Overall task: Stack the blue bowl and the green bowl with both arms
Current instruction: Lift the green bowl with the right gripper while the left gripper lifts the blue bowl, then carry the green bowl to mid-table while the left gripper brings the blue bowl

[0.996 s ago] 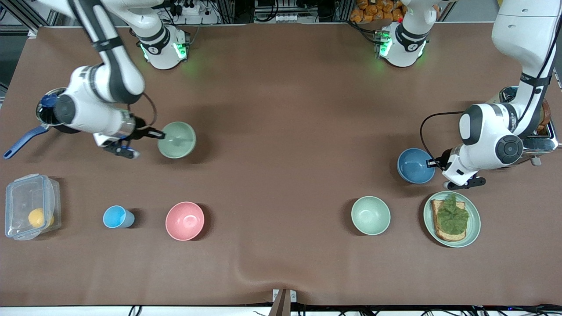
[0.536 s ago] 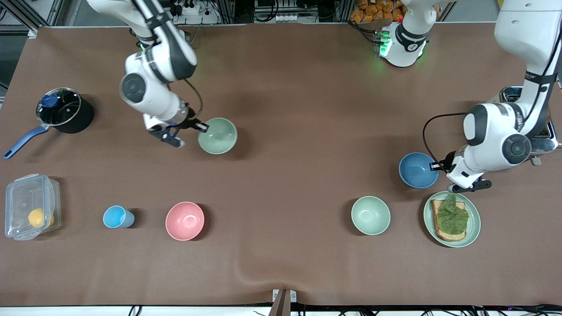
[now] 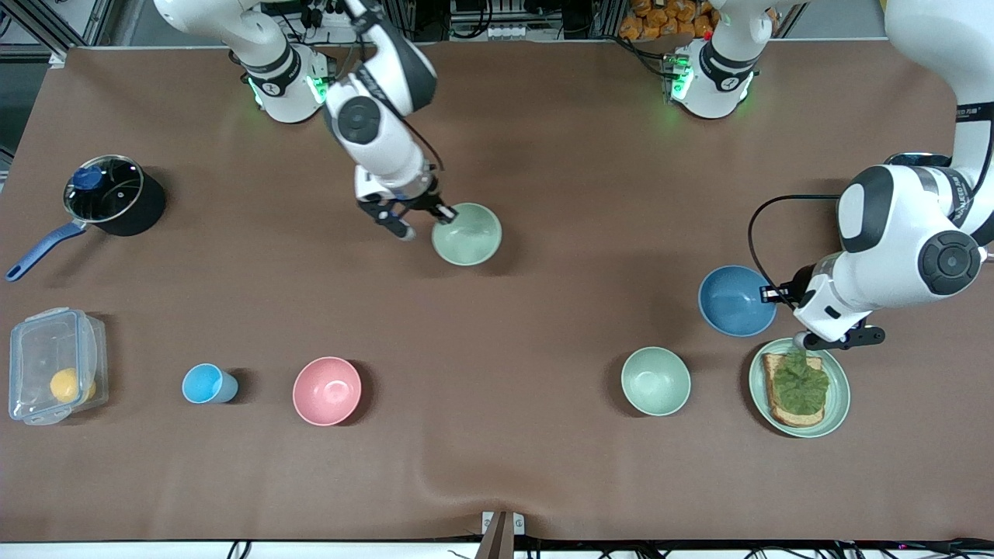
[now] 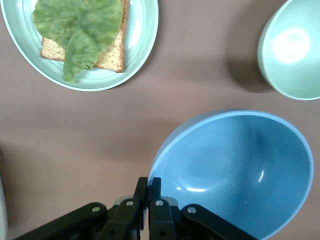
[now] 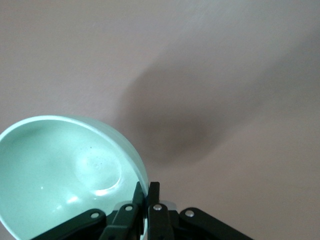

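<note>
Left claw pinched shut on the rim of the blue bowl, held tilted above the desk toward the left arm's end; the wrist view shows the fingers clamping the rim. Right claw likewise clamped on the rim of the green bowl, carried over the middle of the desk, its shadow on the cloth beneath; fingers grip the rim in the right wrist view.

Nearest the front camera, a row: a clear box with a yellow fruit inside at the right arm's end, then a blue cup, a pink bowl, a mint bowl, and a green plate carrying toast topped with lettuce at the left arm's end. The blue bowl hangs just above the gap between mint bowl and plate, both of which show in the left wrist view.

Farther back, toward the right arm's end, a black pot with a glass lid and a blue handle.
</note>
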Robot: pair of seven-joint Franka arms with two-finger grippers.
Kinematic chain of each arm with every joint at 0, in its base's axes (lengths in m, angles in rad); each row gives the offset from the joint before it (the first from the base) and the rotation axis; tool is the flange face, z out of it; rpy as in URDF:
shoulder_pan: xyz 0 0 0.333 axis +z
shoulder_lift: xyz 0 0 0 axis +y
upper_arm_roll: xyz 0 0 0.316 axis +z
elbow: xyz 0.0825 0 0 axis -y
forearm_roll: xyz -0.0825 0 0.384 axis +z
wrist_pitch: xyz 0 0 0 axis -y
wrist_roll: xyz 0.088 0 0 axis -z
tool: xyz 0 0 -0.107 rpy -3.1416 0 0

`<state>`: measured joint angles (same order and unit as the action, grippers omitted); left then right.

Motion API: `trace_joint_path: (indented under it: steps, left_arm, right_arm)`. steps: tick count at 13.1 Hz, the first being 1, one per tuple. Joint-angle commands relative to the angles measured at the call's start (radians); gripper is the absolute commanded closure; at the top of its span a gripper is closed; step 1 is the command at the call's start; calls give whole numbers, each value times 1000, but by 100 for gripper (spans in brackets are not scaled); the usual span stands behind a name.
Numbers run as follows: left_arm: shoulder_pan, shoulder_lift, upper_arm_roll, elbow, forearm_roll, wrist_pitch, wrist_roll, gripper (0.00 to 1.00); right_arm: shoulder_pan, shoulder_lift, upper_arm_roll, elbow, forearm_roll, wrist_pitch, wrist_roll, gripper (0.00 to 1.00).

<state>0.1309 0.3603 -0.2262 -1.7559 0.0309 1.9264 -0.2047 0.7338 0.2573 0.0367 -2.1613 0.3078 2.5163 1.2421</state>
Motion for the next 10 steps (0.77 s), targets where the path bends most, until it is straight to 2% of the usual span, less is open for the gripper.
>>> trace_joint_path:
  steps: [1,4,10]
  left_arm:
    - [1,6,-41,30,-17,-35,-68,100]
    - [3,6,-80,35,-17,-35,-120,100]
    - [-13,11,-168,32,-17,-35,-300,100]
  right_arm:
    - [36,120,-11,90,13,53,68,100]
    - [64,167,-11,103,11,120,112,100]
    - [105,214,-15,133,7,127,149,100]
